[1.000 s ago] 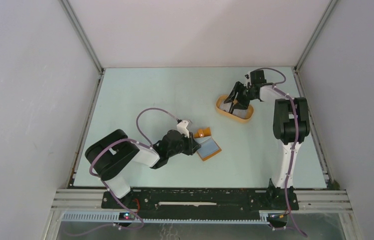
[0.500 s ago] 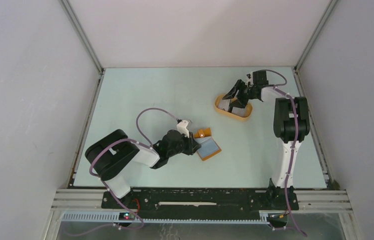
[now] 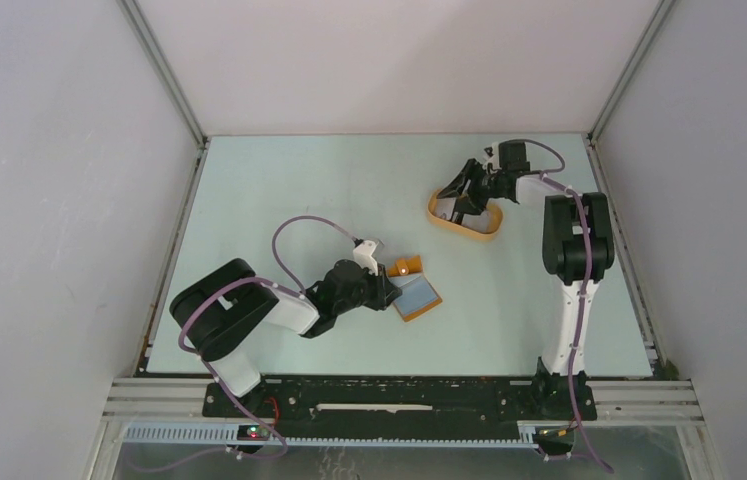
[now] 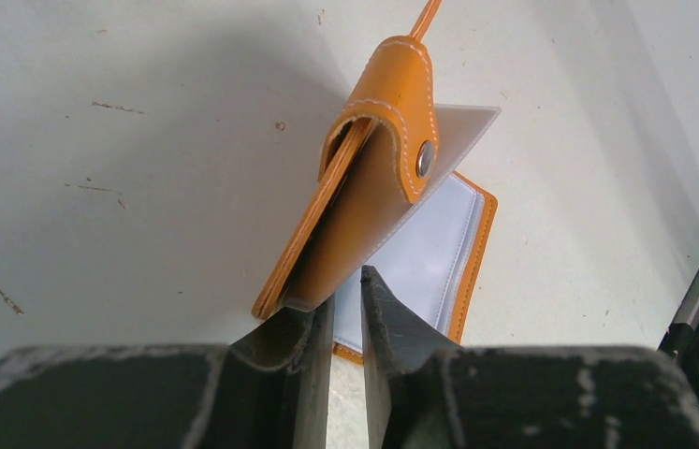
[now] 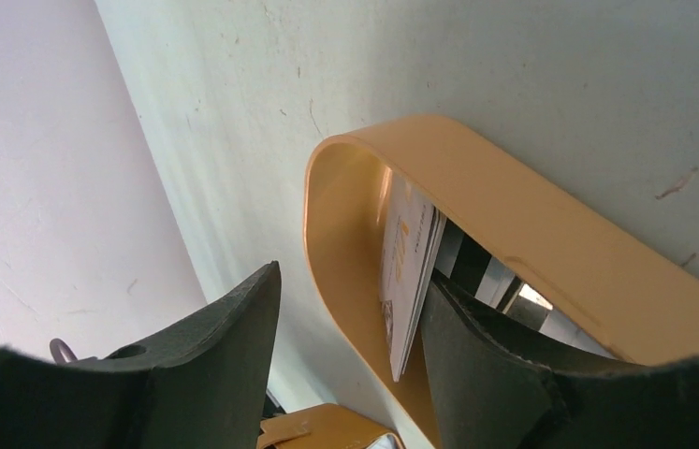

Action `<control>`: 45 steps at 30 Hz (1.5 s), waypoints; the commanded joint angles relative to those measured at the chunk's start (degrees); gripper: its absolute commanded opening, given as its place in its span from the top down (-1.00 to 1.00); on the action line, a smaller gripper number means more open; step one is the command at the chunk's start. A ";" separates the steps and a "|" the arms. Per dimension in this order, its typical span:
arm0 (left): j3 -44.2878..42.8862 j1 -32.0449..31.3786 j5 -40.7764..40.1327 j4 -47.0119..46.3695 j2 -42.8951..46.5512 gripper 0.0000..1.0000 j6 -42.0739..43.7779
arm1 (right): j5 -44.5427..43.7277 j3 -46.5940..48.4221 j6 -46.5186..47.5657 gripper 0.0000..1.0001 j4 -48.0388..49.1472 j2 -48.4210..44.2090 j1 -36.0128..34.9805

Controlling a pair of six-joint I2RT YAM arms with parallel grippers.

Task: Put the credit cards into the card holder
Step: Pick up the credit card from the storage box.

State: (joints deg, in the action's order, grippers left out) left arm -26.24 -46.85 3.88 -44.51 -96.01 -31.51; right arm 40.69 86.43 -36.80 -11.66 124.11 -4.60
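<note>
The pale green counter (image 3: pixel 349 190) fills the floor of a grey-walled enclosure. The 2 arms reach over it from the near edge. The left arm (image 3: pixel 249 312) lies low and bent toward the middle of the counter. The right arm (image 3: pixel 574 240) stands tall at the right side and reaches to the far right part.

An oval orange tray (image 5: pixel 551 245) lies there under the right arm's wrist, well apart from the card holder. The right pincer (image 5: pixel 353 281) is open wide at 1 rounded end of the tray. 1 finger hangs outside the tray wall, clear of it, and the other is inside the tray. The credit cards (image 5: pixel 408 267) stand on edge in that end of the tray, leaning by its inner wall. The outermost is white with orange print, and darker ones sit behind it. The inner finger is right against the edge of the stack, but I cannot tell whether it touches.

The card holder (image 4: pixel 355 224) sits near the middle of the counter, just in front of the left pincer (image 4: pixel 346 313). It is orange-brown and open. 1 leaf lies flat and shows a pale bluish clear pocket (image 4: pixel 425 257); the other leaf is lifted and tilted. The left pincer is closed to a narrow slit beside the lower edge of the lifted leaf. The closing tab (image 4: pixel 400 89) curls over the top of that leaf, and its small metal snap button (image 4: pixel 426 158) faces the wrist camera.
</note>
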 commanded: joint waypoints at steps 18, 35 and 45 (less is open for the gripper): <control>0.62 -0.24 -0.11 -1.89 -0.51 0.57 0.16 | -0.88 3.38 2.25 -0.19 -0.29 1.74 -0.66; 0.84 -0.20 -0.25 -1.81 -0.19 0.57 0.08 | 1.88 1.28 2.29 -0.14 -0.23 -1.71 2.29; 1.02 -0.21 -0.45 -1.63 0.12 0.57 0.02 | 2.97 -0.37 2.57 -0.04 0.14 -2.51 4.15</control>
State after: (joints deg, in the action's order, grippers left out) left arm -26.24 -46.85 3.81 -44.71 -96.27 -31.51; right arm 42.48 86.61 -35.27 -12.12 125.32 -1.13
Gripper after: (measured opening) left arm 0.215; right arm 0.533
